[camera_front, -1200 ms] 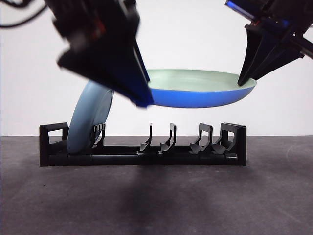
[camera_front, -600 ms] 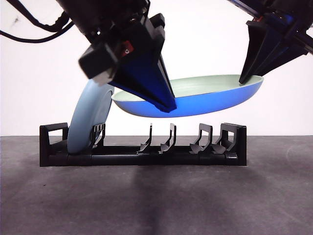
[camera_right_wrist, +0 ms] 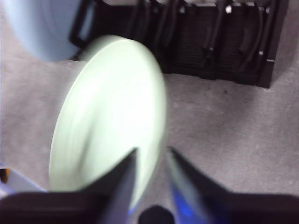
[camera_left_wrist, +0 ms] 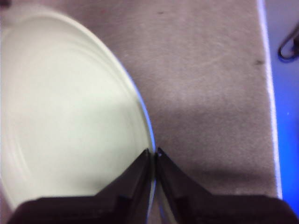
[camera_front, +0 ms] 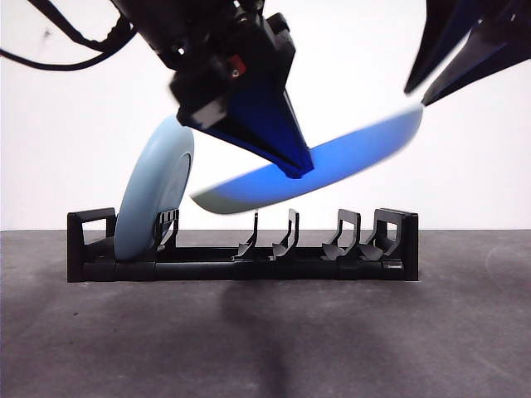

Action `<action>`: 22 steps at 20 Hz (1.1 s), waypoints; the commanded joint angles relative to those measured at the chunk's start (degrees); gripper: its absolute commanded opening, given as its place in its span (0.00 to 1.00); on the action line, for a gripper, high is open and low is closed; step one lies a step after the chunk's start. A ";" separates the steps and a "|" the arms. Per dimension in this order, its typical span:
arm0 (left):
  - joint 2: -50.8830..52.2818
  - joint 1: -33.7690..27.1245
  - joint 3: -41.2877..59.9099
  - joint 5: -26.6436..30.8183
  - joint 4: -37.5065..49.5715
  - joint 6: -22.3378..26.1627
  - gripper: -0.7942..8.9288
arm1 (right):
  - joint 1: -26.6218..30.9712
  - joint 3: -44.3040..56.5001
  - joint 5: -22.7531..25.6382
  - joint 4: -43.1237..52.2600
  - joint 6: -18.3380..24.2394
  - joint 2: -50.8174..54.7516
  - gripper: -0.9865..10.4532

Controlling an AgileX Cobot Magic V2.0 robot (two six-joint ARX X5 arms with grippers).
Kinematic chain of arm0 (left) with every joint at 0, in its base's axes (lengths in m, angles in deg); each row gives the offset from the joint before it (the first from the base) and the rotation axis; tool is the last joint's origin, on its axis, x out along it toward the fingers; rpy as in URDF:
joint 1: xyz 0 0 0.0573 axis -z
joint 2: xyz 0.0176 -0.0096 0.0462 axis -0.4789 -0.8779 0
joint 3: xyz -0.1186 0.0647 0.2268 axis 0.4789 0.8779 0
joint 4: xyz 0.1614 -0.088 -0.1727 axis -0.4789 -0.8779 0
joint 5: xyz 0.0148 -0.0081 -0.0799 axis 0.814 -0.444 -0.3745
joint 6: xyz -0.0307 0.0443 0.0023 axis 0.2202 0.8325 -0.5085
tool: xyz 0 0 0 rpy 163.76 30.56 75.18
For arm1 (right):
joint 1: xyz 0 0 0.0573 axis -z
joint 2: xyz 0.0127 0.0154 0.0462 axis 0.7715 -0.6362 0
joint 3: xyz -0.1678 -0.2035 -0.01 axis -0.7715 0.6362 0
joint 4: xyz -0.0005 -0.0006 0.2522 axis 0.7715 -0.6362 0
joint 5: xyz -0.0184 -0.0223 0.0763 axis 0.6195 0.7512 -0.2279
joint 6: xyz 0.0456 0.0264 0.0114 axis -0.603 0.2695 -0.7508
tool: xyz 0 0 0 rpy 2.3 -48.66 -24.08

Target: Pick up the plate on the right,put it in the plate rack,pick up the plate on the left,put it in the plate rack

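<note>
Tilting above the long black slotted plastic plate rack, the round pale green plate w/ underside lit blue is held by left gripper, jaws clamped on rim. Right gripper is parted astride its rim. Pale blue plate is leant in rack's end slot.

My left gripper now tilts the pale green plate; my right gripper has let go.
</note>
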 commanded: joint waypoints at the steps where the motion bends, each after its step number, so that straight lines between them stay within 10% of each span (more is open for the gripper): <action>1: -0.17 -0.26 -0.09 -0.96 3.87 -6.14 0.07 | 1.46 -0.07 1.25 1.20 -0.11 2.69 0.31; 9: -0.17 -11.21 -0.68 -19.28 27.47 -29.29 0.07 | 4.04 -0.07 23.67 7.98 -0.07 16.70 0.30; 16: -5.60 -29.33 -12.15 -37.51 33.94 -47.41 0.07 | 4.00 -0.07 23.71 7.54 -0.09 19.28 0.30; 22: -12.26 -33.27 -17.51 -41.51 33.77 -53.29 0.07 | 4.00 -0.07 23.71 6.91 -0.07 19.28 0.30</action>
